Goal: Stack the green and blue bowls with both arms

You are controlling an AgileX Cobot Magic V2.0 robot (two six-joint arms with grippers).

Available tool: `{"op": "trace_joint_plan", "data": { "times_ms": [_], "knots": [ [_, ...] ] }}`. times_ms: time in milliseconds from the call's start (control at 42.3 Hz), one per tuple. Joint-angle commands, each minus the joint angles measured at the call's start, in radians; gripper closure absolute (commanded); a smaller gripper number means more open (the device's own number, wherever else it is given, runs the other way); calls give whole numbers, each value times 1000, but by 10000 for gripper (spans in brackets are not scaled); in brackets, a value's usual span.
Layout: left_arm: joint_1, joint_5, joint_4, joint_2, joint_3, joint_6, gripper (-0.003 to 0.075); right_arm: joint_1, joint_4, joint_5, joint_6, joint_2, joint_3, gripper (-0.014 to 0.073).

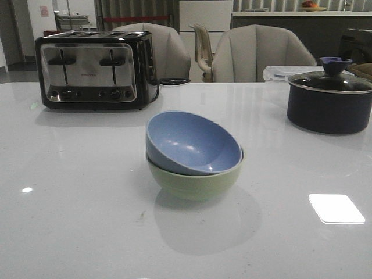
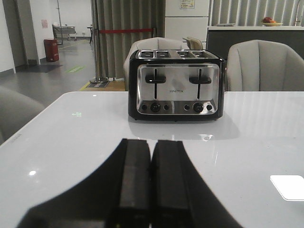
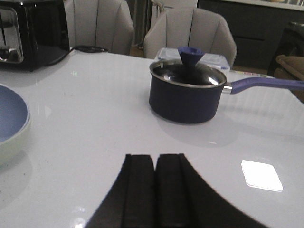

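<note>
A toaster [image 1: 96, 71] is set at the table's [image 1: 70, 221] far left; a lidded pot [image 1: 329, 102] is placed far right

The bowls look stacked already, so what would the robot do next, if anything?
Probably nothing beyond resting. The dusty blue round bowl already sits, tilted, inside the pale green round bowl, and the left gripper and right gripper are shut, empty and away from the bowls.

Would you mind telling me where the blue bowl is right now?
In the front view, the blue bowl sits tilted inside the green bowl at mid-table, nearer than the toaster.
</note>
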Motion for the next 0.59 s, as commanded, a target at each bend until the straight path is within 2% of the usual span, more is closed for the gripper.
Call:
{"op": "trace_joint_plan", "data": {
  "times_ms": [0, 284, 568],
  "knots": [
    [-8, -89, 0, -22, 19, -9, 619, -7, -1, -130, -6, -23, -1, 559],
    [-8, -89, 0, -22, 19, -9, 619, -7, 40, -168, 2, -23, -1, 559],
    [-8, -89, 0, -22, 19, -9, 619, -60, 41, -170, 2, -23, -1, 559]
  ]
}}
